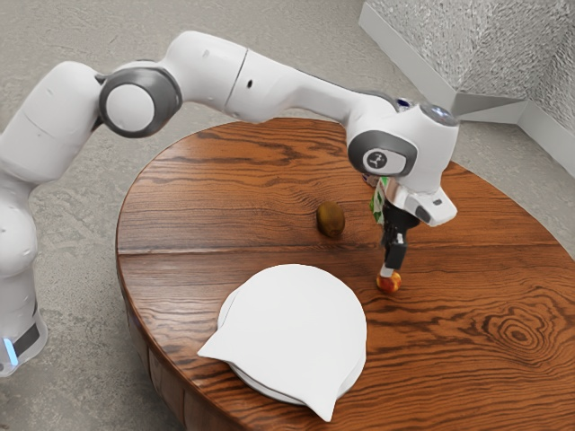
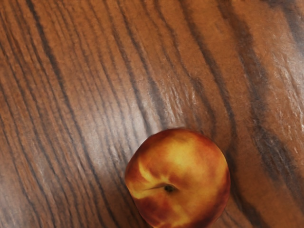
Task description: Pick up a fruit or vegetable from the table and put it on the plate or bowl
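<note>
A small red and yellow peach (image 1: 389,284) lies on the round wooden table (image 1: 207,215), toward the exterior view's right of the plate. My black gripper (image 1: 389,268) points straight down right over it, its tip just above or at the peach's top. In the wrist view the peach (image 2: 178,178) rests on the wood grain directly under my hand, stem dimple facing up. A brown kiwi (image 1: 331,219) sits on the table a little behind and to the exterior view's left of the gripper. The white plate (image 1: 292,337) lies near the table's front edge.
The plate's outline is angular, with pointed corners inside the table's edge. Bare wood stretches across the exterior view's right half of the table (image 1: 503,296). A grey textured wall (image 1: 485,45) stands behind, past the table.
</note>
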`<action>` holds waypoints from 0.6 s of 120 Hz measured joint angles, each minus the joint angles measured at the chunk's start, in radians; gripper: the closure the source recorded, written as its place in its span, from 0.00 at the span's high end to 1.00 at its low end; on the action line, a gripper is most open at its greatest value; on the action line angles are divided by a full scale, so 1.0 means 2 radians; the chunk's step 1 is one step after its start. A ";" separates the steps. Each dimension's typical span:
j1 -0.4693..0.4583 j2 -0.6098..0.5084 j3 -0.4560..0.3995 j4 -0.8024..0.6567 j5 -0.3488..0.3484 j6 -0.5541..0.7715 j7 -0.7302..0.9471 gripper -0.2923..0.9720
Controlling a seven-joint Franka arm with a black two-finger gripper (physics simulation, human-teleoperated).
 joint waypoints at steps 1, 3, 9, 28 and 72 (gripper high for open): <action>0.000 0.001 0.000 0.000 0.000 0.001 0.000 0.77; 0.000 0.002 0.000 0.000 0.000 0.004 0.001 0.77; 0.000 0.006 0.000 0.000 0.000 0.012 0.004 0.77; 0.000 0.018 -0.005 -0.001 -0.001 0.027 0.011 0.77; 0.001 0.035 -0.004 -0.003 -0.013 0.040 0.022 0.77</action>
